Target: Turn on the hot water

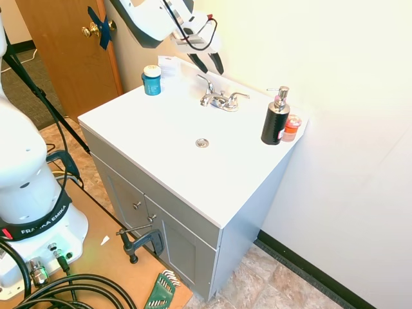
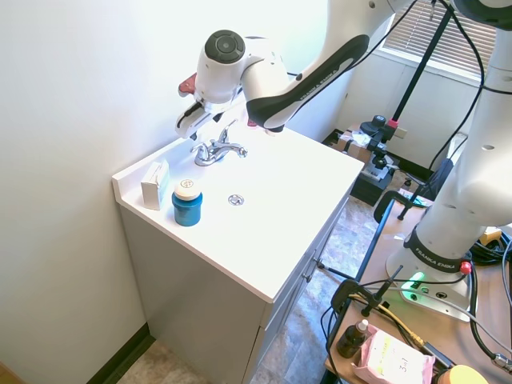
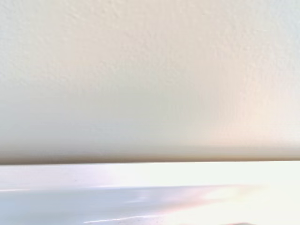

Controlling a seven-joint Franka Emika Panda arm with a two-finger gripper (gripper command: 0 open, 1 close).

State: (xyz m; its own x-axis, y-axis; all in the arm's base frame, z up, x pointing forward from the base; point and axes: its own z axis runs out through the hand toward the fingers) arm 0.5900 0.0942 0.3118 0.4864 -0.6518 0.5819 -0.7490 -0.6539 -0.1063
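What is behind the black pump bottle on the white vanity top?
Behind the black pump bottle with silver top stands a small orange-red container, beside the wall. The bottle covers part of it; its label cannot be seen.

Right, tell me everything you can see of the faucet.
The faucet is small, shiny chrome, with a short spout and two slim levers of the same finish. It stands on the white vanity top at the back edge by the wall, behind the drain. One lever tilts upward, the other lies lower and points sideways. No water runs. The gripper hangs just above the raised lever, fingers apart, not touching it.
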